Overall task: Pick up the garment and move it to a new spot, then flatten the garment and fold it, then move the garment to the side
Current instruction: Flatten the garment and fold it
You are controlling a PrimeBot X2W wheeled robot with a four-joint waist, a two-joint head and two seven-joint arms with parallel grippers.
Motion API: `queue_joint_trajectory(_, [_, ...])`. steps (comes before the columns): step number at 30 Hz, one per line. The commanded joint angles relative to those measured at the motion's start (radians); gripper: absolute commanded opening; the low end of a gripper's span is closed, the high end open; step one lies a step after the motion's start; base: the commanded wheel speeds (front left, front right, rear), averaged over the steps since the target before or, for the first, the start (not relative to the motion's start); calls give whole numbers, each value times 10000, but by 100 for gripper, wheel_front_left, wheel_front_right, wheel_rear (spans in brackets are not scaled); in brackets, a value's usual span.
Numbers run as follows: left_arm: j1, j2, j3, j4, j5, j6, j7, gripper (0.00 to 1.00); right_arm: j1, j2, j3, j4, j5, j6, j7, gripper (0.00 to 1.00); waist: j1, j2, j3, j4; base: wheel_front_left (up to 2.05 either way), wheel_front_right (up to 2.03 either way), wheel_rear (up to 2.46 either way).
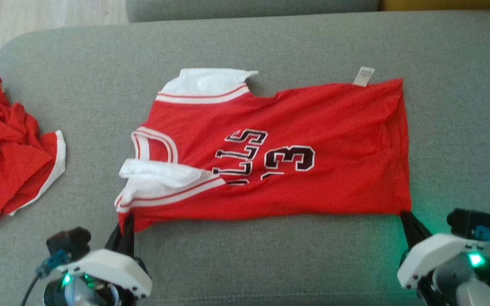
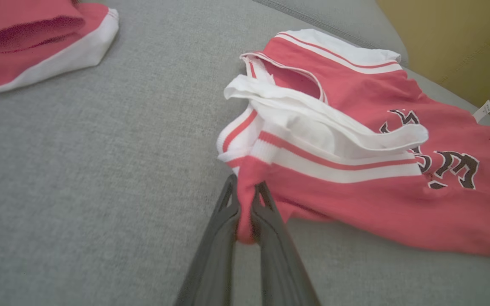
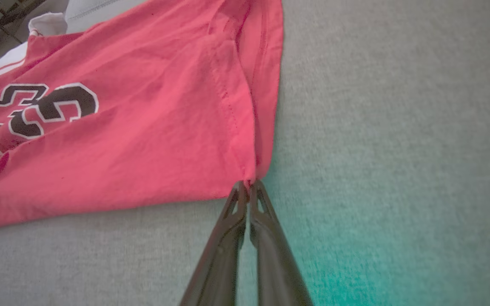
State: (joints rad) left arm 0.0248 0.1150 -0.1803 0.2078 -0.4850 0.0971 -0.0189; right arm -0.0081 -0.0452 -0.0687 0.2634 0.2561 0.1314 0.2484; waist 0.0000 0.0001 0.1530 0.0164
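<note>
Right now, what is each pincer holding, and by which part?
Both hold the red jersey: left pincer pinches its near corner by the white-striped armhole, right pincer its near hem corner.

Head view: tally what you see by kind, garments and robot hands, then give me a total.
Red garments: 2, the spread jersey and the crumpled garment at the left.
Robot hands: 2, the left hand and the right hand, each shut on a near corner of the spread jersey.
Total: 4.
</note>
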Motion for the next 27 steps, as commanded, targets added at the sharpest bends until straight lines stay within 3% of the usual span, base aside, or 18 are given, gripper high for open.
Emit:
queue_joint_trajectory(1, [66,133,407,-468,-61,128,38,0,123,-53,136,-421,66,-7,78,0,0,-1,-159,49,0,0,0])
queue_joint_trajectory(11, [1041,43,212,-923,-219,419,529,0,985,-52,-256,-722,150,-7,242,0,0,-1,-629,-86,0,0,0])
queue_joint_trajectory(12, [1057,41,194,-935,-231,433,576,37,969,-52,-238,-743,173,-7,215,35,0,-1,-641,-105,0,0,0])
queue_joint_trajectory(13, [1060,55,179,-955,-211,457,597,100,925,-52,-217,-797,127,-7,119,100,0,-1,-654,-125,0,0,0])
queue_joint_trajectory(17, [940,125,155,-1197,66,611,326,100,702,-51,13,-1160,68,-7,-403,100,0,-1,-683,-166,0,0,0])
queue_joint_trajectory(27, [184,327,185,-2243,1226,973,-1542,100,105,-234,819,-3072,-545,-7,-2198,100,0,-1,-771,-165,0,0,0])
